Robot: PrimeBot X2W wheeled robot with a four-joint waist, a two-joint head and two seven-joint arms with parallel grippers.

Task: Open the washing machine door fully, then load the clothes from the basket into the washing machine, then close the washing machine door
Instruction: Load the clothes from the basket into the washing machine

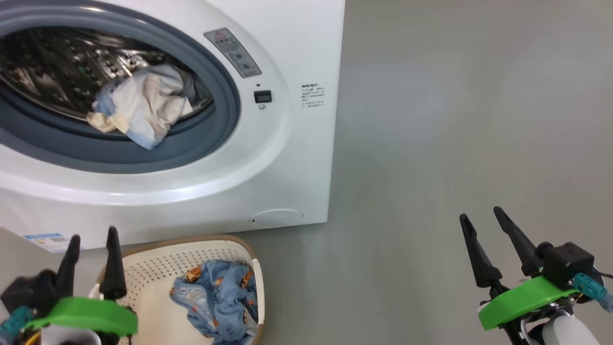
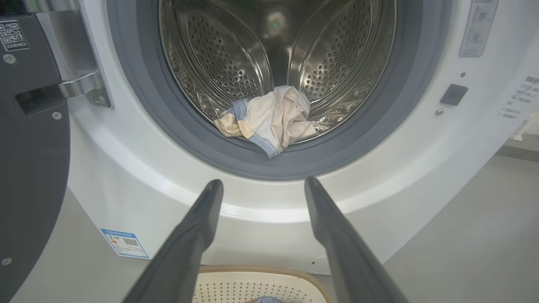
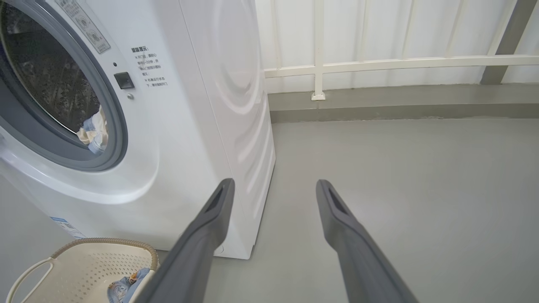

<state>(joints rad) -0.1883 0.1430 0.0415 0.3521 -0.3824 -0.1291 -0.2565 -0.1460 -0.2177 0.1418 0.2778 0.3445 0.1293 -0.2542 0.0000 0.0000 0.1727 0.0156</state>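
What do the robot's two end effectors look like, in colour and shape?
The left end effector and right end effector each have two long, tapering dark fingers on a bright green plate, with a black block and a teal connector.
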